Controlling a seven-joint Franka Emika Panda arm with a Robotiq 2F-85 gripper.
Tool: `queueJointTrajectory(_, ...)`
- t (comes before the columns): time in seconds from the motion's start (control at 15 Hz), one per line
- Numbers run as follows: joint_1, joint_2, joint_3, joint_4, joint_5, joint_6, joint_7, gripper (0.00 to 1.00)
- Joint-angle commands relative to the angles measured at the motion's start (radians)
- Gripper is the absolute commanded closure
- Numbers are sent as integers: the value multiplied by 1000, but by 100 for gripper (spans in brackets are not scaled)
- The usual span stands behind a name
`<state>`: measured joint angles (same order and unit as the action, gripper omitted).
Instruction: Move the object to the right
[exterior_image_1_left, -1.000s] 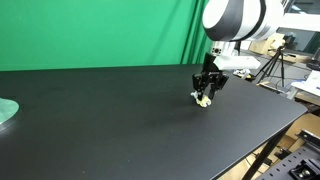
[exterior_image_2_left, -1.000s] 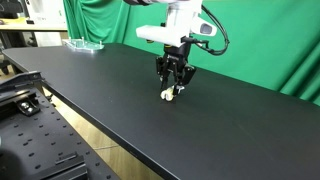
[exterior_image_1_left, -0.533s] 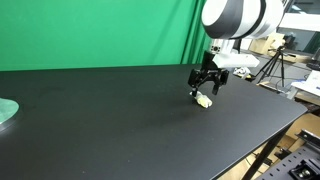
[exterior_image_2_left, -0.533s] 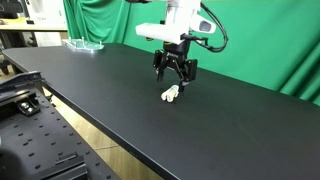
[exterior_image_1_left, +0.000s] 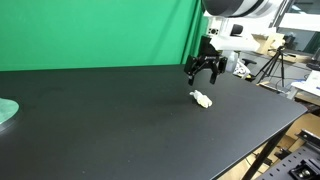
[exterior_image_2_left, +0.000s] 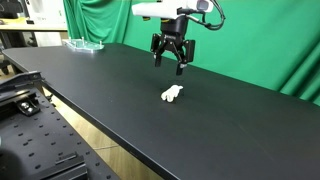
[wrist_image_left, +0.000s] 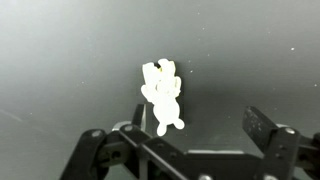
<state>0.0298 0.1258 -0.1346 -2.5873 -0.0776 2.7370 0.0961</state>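
The hand (exterior_image_1_left: 203, 75) hangs above the black surface (exterior_image_1_left: 100, 125), its fingers spread wide and holding nothing. A small white figurine (exterior_image_1_left: 202, 98) lies on the surface below, clear of the hand.

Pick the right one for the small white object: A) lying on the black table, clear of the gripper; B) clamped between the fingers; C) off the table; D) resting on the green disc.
A: the white object lies on the table with the open gripper hanging above it, not touching.
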Motion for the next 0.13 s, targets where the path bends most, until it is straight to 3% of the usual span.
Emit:
queueJointTrajectory(0.0,-24,-19,35,-1,11,-37,0,0)
queueJointTrajectory(0.07,-25,-37,48,-4,30,-67,-6,0)
